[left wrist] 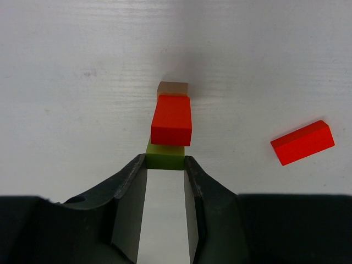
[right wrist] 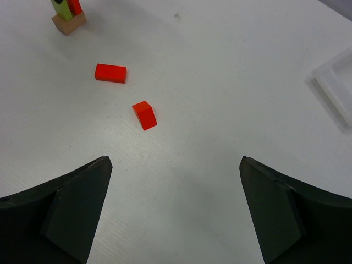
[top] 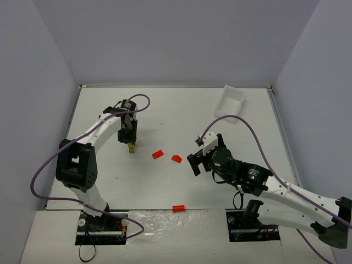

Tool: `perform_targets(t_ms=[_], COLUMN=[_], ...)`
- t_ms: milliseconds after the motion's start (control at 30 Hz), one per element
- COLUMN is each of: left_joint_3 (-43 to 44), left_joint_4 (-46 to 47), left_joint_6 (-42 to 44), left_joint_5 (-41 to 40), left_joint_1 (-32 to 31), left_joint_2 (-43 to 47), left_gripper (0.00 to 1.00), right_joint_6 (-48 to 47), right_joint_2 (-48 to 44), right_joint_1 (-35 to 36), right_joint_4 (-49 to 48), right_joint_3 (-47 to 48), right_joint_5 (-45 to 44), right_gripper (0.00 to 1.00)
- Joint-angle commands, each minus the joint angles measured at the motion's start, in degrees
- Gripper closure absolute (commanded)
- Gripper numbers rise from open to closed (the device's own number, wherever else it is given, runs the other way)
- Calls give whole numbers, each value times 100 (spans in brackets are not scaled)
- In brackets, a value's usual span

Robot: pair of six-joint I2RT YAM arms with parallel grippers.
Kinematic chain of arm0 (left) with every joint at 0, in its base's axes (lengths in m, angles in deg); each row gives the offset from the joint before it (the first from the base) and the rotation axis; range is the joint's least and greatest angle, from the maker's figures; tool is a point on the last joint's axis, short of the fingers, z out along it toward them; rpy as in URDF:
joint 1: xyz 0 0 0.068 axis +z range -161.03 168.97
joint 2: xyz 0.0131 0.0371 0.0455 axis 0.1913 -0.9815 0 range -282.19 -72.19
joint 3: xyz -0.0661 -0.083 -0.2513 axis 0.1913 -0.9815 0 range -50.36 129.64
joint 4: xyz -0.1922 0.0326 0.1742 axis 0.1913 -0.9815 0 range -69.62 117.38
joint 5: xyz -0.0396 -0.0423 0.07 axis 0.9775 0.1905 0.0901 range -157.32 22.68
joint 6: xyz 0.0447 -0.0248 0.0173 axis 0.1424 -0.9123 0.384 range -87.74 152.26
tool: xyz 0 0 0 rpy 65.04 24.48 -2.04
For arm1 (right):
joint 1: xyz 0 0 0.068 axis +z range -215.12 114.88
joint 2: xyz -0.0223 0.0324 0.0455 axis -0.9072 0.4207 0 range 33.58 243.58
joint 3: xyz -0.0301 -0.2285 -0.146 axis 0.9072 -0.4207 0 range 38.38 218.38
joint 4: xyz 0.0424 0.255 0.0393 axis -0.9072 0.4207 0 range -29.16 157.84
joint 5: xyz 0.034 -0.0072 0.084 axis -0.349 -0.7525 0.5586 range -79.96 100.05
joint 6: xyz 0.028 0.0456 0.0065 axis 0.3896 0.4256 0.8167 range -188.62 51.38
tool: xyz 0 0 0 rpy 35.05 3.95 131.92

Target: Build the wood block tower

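Observation:
The wood block tower (top: 131,147) stands left of the table's middle: a tan block (left wrist: 172,88) at the base, with a red block (left wrist: 171,119) and a lime green block (left wrist: 165,157) on it. It also shows at the top left of the right wrist view (right wrist: 68,16). My left gripper (left wrist: 165,160) is over the tower, its fingertips closed on the sides of the green block. My right gripper (right wrist: 176,165) is wide open and empty above bare table, right of the middle (top: 196,154).
Two loose red blocks (top: 158,154) (top: 176,158) lie between the tower and the right gripper; they show in the right wrist view as a long one (right wrist: 110,72) and a short one (right wrist: 144,115). A third red block (top: 178,208) lies at the near edge. A white tray (top: 230,100) sits back right.

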Motion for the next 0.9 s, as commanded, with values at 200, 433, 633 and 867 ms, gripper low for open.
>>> perform_targets(t_ms=[200,433,633,867], left_joint_3=[226,244,239,235], left_joint_4=[40,39,44,39], left_joint_6=[47,64,78,64], left_joint_5=[1,1,1,142], left_joint_1=[40,41,41,32], left_joint_2=[249,265,265,287], left_gripper=[87,87,86,86], right_joint_6=[42,43,47,58], right_joint_2=[51,76,87,95], right_joint_1=[-12,-12,-16,-12], right_joint_4=[-224,-224,-224,-224], right_joint_3=[144,153,153,135], right_joint_5=[16,25,25,37], right_gripper=[0,0,0,0])
